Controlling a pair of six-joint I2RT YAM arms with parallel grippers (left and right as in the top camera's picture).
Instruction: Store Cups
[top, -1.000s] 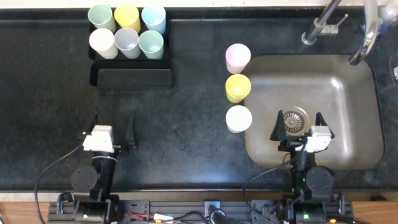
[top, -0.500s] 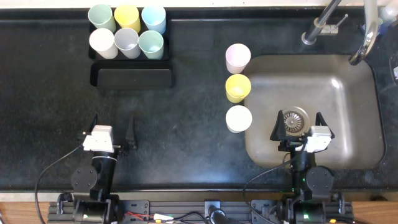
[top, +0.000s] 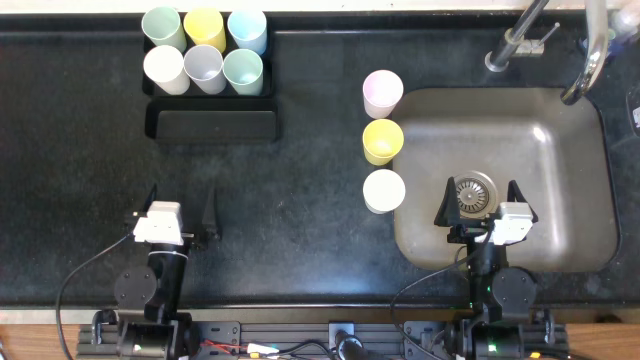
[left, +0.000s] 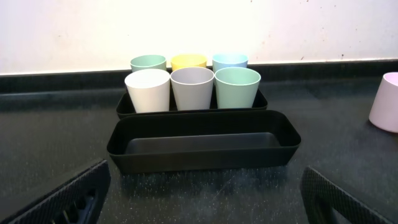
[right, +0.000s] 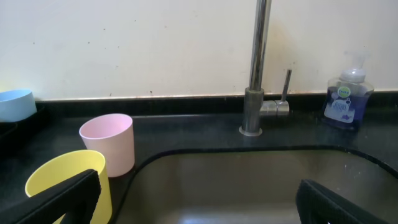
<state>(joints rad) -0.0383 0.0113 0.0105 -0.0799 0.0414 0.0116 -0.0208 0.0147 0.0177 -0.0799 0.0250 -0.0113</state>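
You had the left gripper (top: 181, 202) and right gripper (top: 480, 198) both spread open. The pink cup (top: 382, 92), yellow cup (top: 383, 141) and white cup (top: 384, 190) stood beside the sink (top: 550, 150), well apart from the empty tray (top: 215, 126).

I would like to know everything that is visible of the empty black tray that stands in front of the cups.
The empty black tray is long and rectangular, with rounded corners and walls that flare slightly outward; it looks like matte plastic. It stands upright and level on the dark speckled countertop, with nothing inside. Its long side runs close alongside the second tray, which holds six cups; whether the two trays touch is not clear. Nothing else touches it.
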